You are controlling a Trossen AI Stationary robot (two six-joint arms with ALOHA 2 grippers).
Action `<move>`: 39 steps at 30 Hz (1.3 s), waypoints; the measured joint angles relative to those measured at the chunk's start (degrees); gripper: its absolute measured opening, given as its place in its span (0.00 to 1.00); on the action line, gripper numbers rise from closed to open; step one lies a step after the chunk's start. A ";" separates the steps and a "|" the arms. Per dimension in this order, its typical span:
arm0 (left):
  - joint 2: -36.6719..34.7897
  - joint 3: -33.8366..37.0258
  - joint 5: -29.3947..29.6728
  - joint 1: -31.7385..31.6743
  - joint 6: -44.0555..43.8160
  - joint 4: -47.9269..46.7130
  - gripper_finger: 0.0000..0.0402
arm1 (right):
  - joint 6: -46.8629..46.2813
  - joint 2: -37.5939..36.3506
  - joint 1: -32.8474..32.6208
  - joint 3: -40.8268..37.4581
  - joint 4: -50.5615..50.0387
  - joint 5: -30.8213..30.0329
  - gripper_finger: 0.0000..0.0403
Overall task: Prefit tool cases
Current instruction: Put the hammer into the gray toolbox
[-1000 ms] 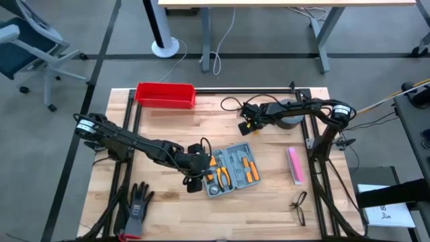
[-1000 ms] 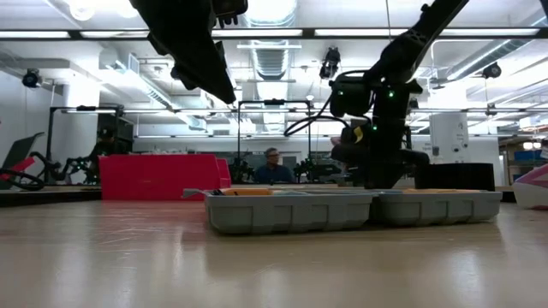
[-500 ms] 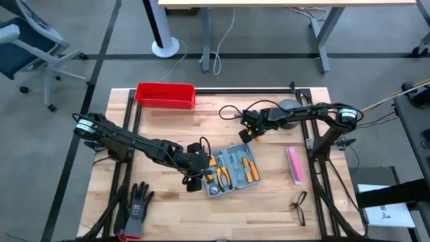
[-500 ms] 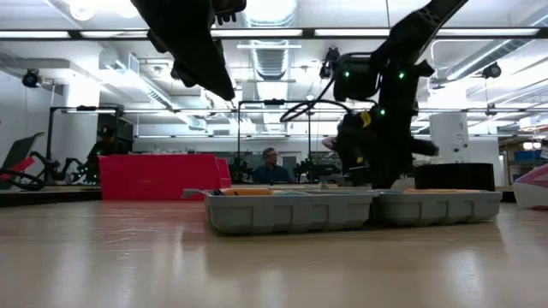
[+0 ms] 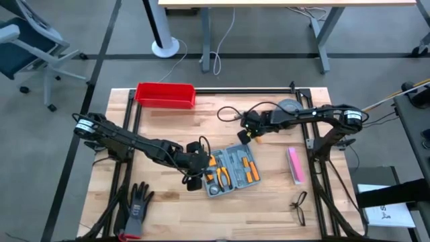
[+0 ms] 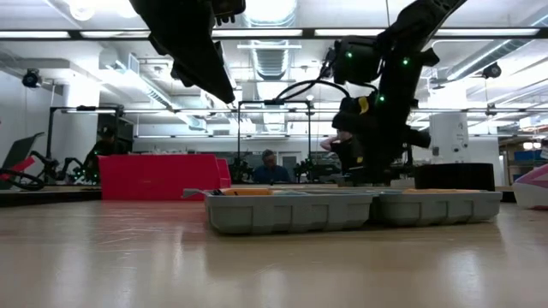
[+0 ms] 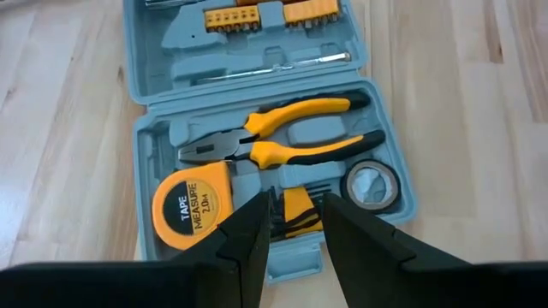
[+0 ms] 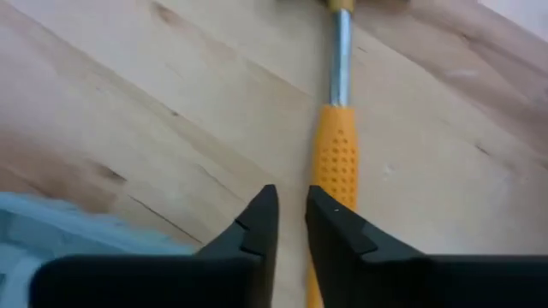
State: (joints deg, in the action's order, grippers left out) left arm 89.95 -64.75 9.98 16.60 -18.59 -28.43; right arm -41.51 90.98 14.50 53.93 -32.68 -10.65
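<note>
An open grey-blue tool case [image 5: 230, 170] lies mid-table. The left gripper [image 5: 196, 166] hovers at its left end, fingers slightly apart, holding nothing. The right gripper [image 5: 247, 132], fingers narrowly parted, hovers just beyond the case's far edge over a yellow-handled tool [image 8: 337, 145].

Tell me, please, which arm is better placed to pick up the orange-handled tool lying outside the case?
The right arm, probably. Its gripper hangs just over the orange-handled tool on bare wood beside the tool case. The left gripper is over the case's tape-measure end, farther away.
</note>
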 joint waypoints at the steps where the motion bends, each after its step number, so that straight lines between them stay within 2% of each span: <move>1: 0.00 0.00 0.00 0.00 -0.07 0.00 0.29 | 0.61 0.00 0.27 0.00 0.84 0.23 0.13; 8: 0.00 0.00 0.00 0.00 -0.86 0.07 0.29 | 3.39 0.28 3.12 0.01 6.62 0.12 0.31; 15: 0.02 0.00 -0.01 0.02 -1.51 0.12 0.29 | 5.65 3.77 6.10 0.07 8.33 0.22 0.37; 26: 0.02 0.00 -0.03 0.02 -1.57 0.05 0.29 | 9.76 8.71 9.54 0.09 15.48 0.03 0.32; 39: -0.31 0.00 -0.04 0.02 -1.44 -1.78 0.29 | 12.15 12.61 10.50 0.24 17.80 -0.17 0.22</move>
State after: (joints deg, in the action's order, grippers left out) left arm 89.64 -64.75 9.93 16.62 -20.03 -30.21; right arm -29.36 103.59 25.00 54.17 -14.88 -10.82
